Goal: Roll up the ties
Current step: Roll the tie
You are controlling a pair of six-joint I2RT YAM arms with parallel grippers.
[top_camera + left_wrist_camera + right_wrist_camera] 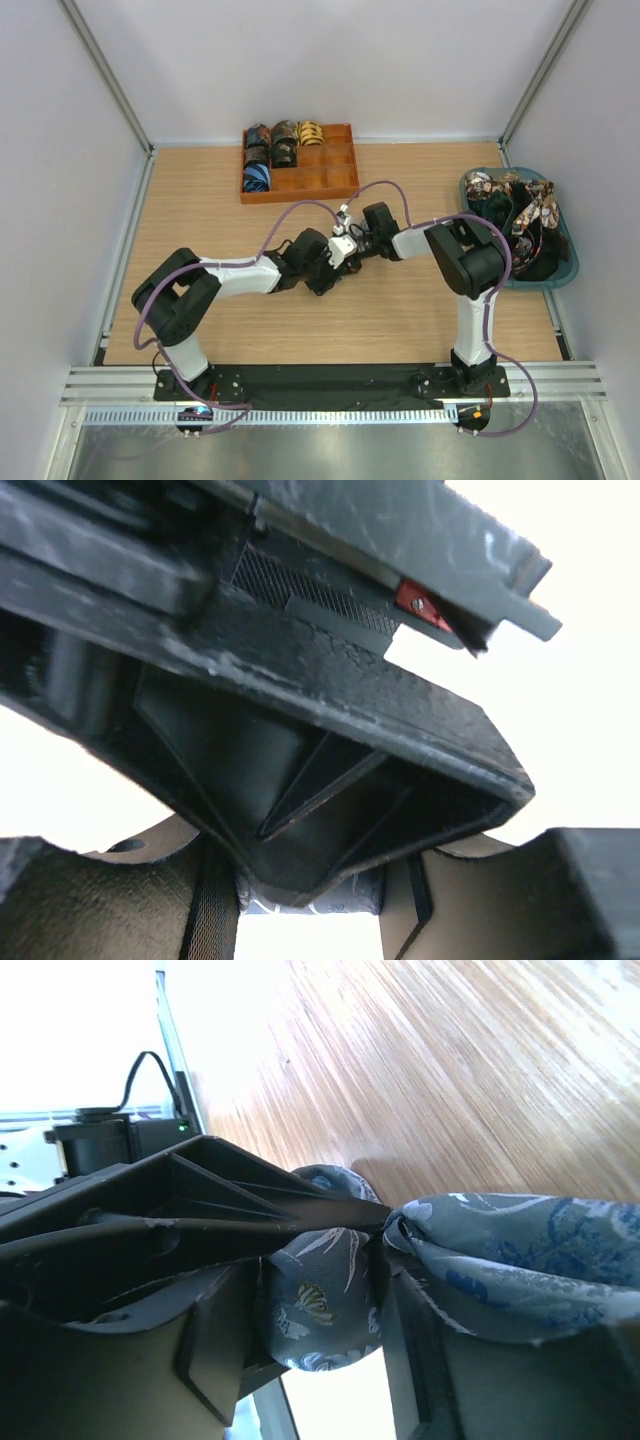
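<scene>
A grey-blue floral tie [320, 1300] is partly rolled into a small bundle between my right gripper's [318, 1320] fingers, which are half open around it. Its loose length [520, 1260] trails off to the right above the table. My left gripper [310, 920] is shut on the same tie, of which a blue patch [310, 905] shows between its fingers. The right gripper's black body fills most of the left wrist view. From above, both grippers meet at the table's centre, left [332, 268] and right [350, 242]; the tie is hidden there.
An orange compartment tray [330, 182] at the back holds several rolled ties [272, 150]. A teal basket [568, 262] at the right edge holds a heap of loose ties [520, 205]. Purple cables [300, 205] loop over both arms.
</scene>
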